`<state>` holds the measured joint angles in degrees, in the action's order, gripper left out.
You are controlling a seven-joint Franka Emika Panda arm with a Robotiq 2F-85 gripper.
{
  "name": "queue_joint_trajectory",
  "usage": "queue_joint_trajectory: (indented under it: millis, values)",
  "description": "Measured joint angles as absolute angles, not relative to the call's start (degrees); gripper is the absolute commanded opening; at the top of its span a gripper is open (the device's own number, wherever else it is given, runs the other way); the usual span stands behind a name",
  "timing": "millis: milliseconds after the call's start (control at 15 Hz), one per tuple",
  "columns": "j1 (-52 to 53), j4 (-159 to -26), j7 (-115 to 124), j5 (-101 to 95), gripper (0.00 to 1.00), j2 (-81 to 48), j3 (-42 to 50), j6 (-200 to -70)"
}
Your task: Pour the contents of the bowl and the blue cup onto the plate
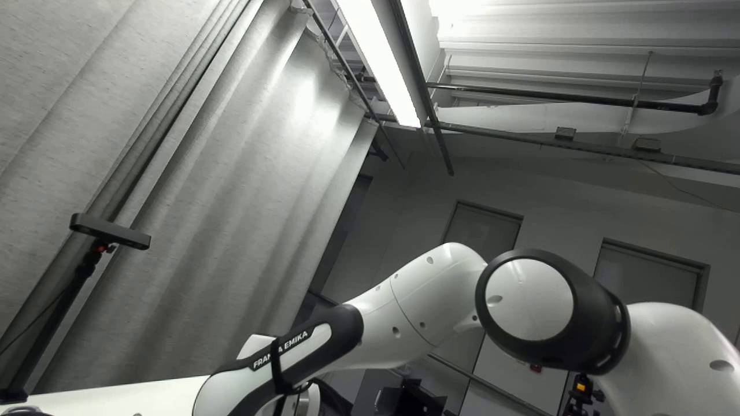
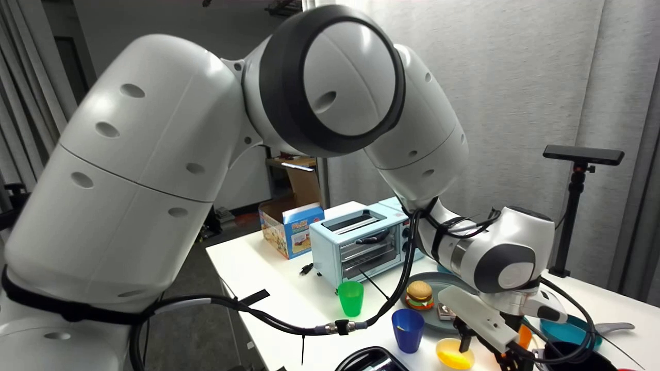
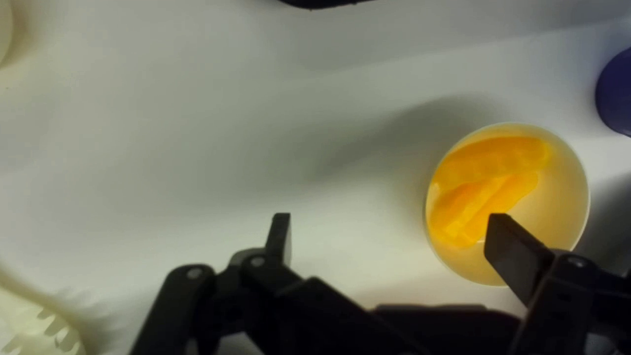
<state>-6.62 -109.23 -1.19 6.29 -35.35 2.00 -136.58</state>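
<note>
The pale yellow bowl [image 3: 562, 212] rests on the table with yellow-orange pieces [image 3: 488, 162] inside; in an exterior view the bowl [image 2: 447, 346] stands close to my gripper [image 2: 487, 353]. My gripper [image 3: 389, 217] is open, its jaws wide apart with bare table between them. In the wrist view its right finger [image 3: 515, 251] overlaps the bowl's lower part; the left one is well clear of it. The blue cup [image 2: 408, 330] stands upright beside the bowl, a small yellowish bit showing in it. Behind them lies the grey plate [image 2: 444, 281], bearing a toy burger [image 2: 420, 295], partly covered by my arm.
A green cup [image 2: 351, 299] and a light blue toaster oven [image 2: 330, 257] stand farther back. A teal pan [image 2: 562, 330] and a dark pot [image 2: 572, 363] are beyond the gripper. A black object [image 2: 374, 358] sits at the front. Cables hang from the arm.
</note>
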Motion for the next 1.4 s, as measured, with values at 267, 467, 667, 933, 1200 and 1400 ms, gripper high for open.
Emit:
queue_joint_trajectory:
  millis: [267, 467, 667, 933, 1200, 1400]
  values:
    - [-7.0, -108.9, -1.5, 6.6, 0.71, -36.1, 1.5, -136.6]
    - [-7.3, -108.8, -1.8, 6.9, 0.52, -36.4, 1.3, -136.6]
    - [-7.6, -108.4, -2.0, 7.0, 0.29, -36.8, 1.1, -136.6]
    - [-7.8, -108.0, -2.2, 7.0, 0.01, -36.8, 1.1, -136.6]
    - [-8.7, -107.2, -2.2, 7.2, 0.01, -36.7, 1.1, -136.6]
    - [-9.5, -106.4, -2.2, 7.4, 0.01, -36.5, 1.1, -136.6]
